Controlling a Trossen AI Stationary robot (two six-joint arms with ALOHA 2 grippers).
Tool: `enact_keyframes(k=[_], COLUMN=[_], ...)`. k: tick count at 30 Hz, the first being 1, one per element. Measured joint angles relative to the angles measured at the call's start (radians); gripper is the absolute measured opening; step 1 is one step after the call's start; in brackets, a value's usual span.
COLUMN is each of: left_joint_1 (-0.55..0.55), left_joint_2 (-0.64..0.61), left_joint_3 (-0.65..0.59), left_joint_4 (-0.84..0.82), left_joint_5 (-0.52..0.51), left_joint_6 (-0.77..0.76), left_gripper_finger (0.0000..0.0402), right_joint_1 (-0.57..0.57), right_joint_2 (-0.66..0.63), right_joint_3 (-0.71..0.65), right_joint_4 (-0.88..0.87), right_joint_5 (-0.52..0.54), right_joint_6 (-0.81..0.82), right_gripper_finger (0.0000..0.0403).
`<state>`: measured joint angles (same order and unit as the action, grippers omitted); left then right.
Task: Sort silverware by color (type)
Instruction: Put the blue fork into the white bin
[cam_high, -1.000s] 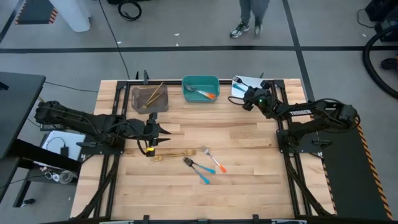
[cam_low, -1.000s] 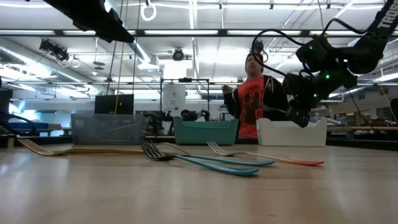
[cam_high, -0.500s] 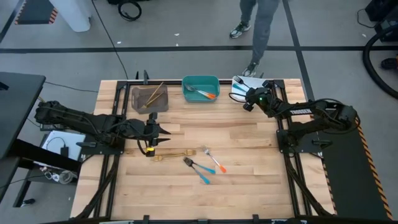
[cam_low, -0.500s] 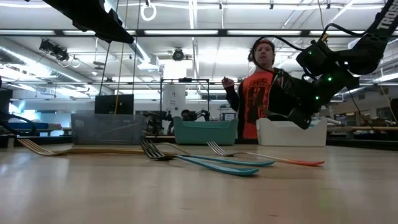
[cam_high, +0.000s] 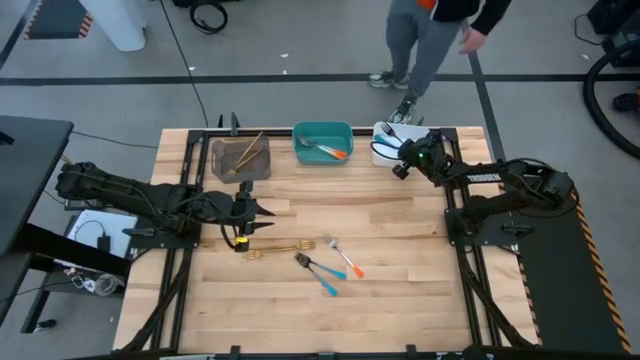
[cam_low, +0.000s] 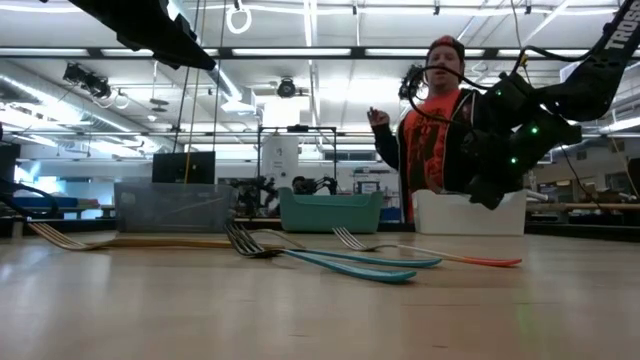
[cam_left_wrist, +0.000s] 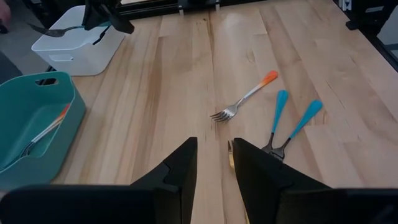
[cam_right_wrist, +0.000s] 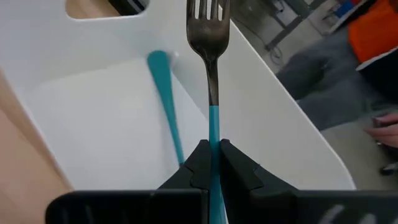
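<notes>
Drop-off step: right gripper (cam_right_wrist: 211, 163) clamps a blue fork (cam_right_wrist: 210, 74) over the white bin (cam_right_wrist: 112, 118), where another blue piece (cam_right_wrist: 166, 106) lies; next, judge release. Left gripper (cam_left_wrist: 211, 165), half-open and empty, waits above loose forks (cam_left_wrist: 245, 96). "TROSSEN" shows on the right arm (cam_high: 480, 178)

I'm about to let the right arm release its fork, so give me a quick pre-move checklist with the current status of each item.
1. Right tool shut on the blue-handled fork: ok.
2. Fork over the white bin, not the wood: ok.
3. Bin matches the colour; one blue-handled piece already lies inside: ok.
4. Left tool waits far off, near the loose forks: ok.
5. Person close behind the white bin: not ok.
6. Drop height above the bin floor: cannot tell.
</notes>
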<state>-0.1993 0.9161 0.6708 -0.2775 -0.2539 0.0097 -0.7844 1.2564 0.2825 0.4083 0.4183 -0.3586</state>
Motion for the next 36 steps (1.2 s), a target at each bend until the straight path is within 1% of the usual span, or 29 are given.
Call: enact_keyframes(k=[10, 17, 29, 33, 36], left_joint_1=[0.0, 0.0, 0.0, 0.0, 0.0], left_joint_2=[0.0, 0.0, 0.0, 0.0, 0.0], left_joint_3=[0.0, 0.0, 0.0, 0.0, 0.0], left_joint_4=[0.0, 0.0, 0.0, 0.0, 0.0], left_joint_5=[0.0, 0.0, 0.0, 0.0, 0.0], left_joint_6=[0.0, 0.0, -0.006, -0.006, -0.006], left_gripper_finger=[0.0112, 0.0112, 0.0112, 0.0112, 0.0112], right_joint_1=[-0.032, -0.037, -0.037, -0.051, -0.071], right_joint_2=[0.0, 0.0, 0.0, 0.0, 0.0], right_joint_3=[0.0, 0.015, 0.191, 0.238, 0.24], right_joint_4=[-0.006, -0.04, -0.356, -0.463, -0.496], right_joint_5=[-0.069, -0.077, -0.082, -0.132, -0.159], right_joint_6=[0.086, 0.101, 0.144, 0.156, 0.14], right_gripper_finger=[0.0023, 0.0023, 0.0023, 0.0023, 0.0023])
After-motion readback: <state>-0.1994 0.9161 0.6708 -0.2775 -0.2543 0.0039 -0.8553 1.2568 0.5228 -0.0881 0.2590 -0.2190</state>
